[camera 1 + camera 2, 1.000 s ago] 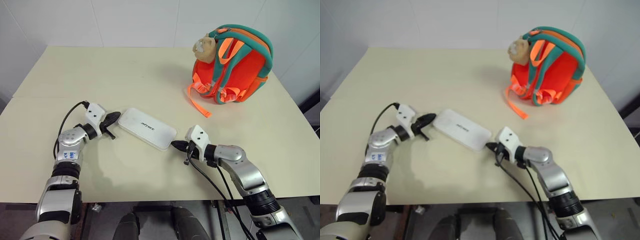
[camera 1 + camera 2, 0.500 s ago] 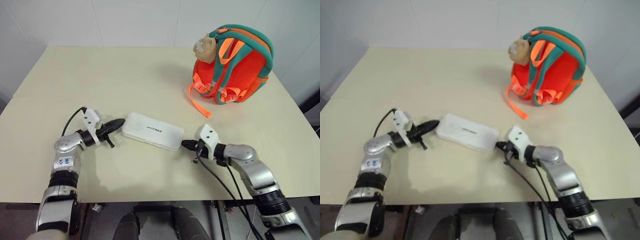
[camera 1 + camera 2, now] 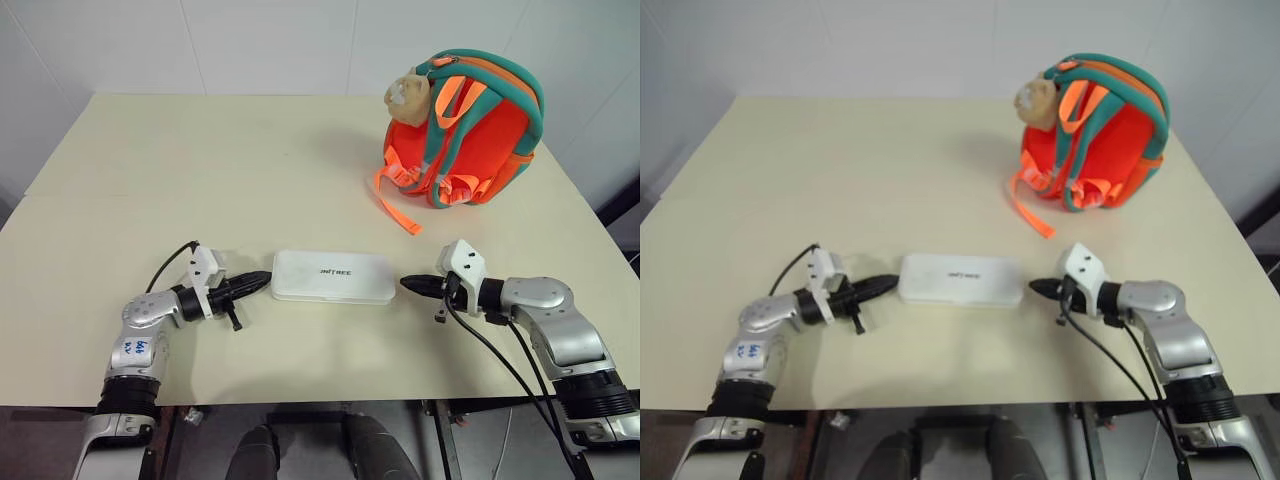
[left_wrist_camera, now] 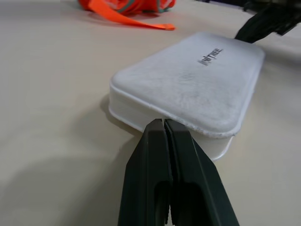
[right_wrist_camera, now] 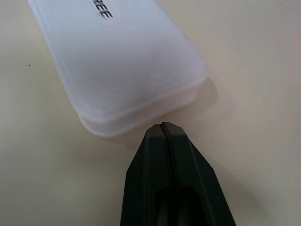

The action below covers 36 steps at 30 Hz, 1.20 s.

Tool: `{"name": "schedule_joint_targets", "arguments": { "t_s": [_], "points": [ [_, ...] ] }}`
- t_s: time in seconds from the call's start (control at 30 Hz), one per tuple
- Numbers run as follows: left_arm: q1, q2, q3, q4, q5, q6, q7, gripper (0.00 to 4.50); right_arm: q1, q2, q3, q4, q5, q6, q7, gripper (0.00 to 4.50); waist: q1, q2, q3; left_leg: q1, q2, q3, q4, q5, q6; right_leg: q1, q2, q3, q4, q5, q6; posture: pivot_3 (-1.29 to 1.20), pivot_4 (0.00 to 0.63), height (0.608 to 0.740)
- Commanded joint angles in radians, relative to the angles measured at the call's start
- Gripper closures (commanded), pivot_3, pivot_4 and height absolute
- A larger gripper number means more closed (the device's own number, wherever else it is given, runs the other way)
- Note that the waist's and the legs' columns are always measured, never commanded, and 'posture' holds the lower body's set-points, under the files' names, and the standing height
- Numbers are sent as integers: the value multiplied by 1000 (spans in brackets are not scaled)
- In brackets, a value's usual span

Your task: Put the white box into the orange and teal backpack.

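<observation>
Now the white box (image 3: 333,277) lies flat on the cream counter (image 3: 250,170), near its front edge, long side running across the view, with small dark lettering on its lid. The left gripper (image 3: 262,280) is pressed shut, its 2 black fingers (image 4: 167,155) together, the tip at the box's left short end; in the left wrist view the tip sits right against the box's near rounded edge, touching or just short of it. The right gripper (image 3: 407,284) is likewise shut and holds nothing, its tip pointing at the box's right short end with a narrow gap of bare counter between them, as the right wrist view shows. The orange and teal backpack (image 3: 463,130) stands upright at the far right of the counter, well apart from the box, with a tan plush charm (image 3: 408,92) hanging at its upper left and an orange strap (image 3: 396,205) trailing onto the counter toward the box.
</observation>
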<state>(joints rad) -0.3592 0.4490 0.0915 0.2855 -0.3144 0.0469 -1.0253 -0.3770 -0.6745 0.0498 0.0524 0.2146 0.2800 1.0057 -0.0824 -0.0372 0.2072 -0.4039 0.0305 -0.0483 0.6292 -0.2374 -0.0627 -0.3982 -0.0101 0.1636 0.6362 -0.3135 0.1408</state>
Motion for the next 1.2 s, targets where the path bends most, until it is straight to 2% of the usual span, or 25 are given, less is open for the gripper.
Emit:
{"name": "schedule_joint_targets", "arguments": {
  "t_s": [0.03,0.53,0.57,0.67,0.73,0.87,1.03,1.07,1.1,1.2],
  "points": [
    [16,-6,-8,-52,-28,12,-3,4435,-13,-2,-19,2,16,-31,13,4500,0,0,0,0,0,0,0,0,0,0,0,0,0,0,0,0,150,740],
    [40,-2,-8,-74,-33,24,-6,4435,-11,13,-11,27,16,-57,25,4500,0,0,0,0,0,0,0,0,0,0,0,0,0,0,0,0,150,740],
    [30,22,10,-58,-33,24,-10,4435,-13,-10,-26,22,33,-19,41,4500,0,0,0,0,0,0,0,0,0,0,0,0,0,0,0,0,150,740],
    [-45,152,73,5,-85,176,-61,3839,-48,-164,-64,-1,95,182,151,3931,-1,2,2,0,0,0,0,0,0,-1,0,0,0,0,0,0,150,740],
    [-86,195,73,10,-121,288,-77,3218,-79,-222,-51,-16,109,277,172,3244,-1,4,3,0,0,0,1,0,0,-1,0,0,1,0,0,0,150,740],
    [-155,241,48,9,-172,510,-111,1931,-153,-247,-33,-41,164,503,159,1872,-3,4,3,1,0,0,-1,0,0,0,0,0,-1,-1,-1,0,150,740],
    [-211,225,16,8,-184,650,-85,370,-204,-211,-38,-72,228,664,118,187,-2,4,3,-3,0,0,-2,-1,-1,-4,0,0,0,-2,-1,0,150,740],
    [-222,224,2,5,-196,718,-83,370,-217,-201,-42,-84,254,707,117,187,1,4,3,-3,0,0,-2,-1,-1,-4,0,0,0,-2,-1,0,150,740],
    [-229,220,-13,3,-195,752,-78,178,-231,-188,-45,-93,274,750,105,86,2,4,3,-6,0,0,-2,-1,-1,-9,0,0,1,-3,-1,0,150,740],
    [-250,190,-23,9,-185,821,-22,178,-262,-156,-46,-118,321,834,79,86,0,4,3,-8,0,0,-1,-1,-1,-11,0,0,3,-3,-2,0,150,740]
  ]
}}
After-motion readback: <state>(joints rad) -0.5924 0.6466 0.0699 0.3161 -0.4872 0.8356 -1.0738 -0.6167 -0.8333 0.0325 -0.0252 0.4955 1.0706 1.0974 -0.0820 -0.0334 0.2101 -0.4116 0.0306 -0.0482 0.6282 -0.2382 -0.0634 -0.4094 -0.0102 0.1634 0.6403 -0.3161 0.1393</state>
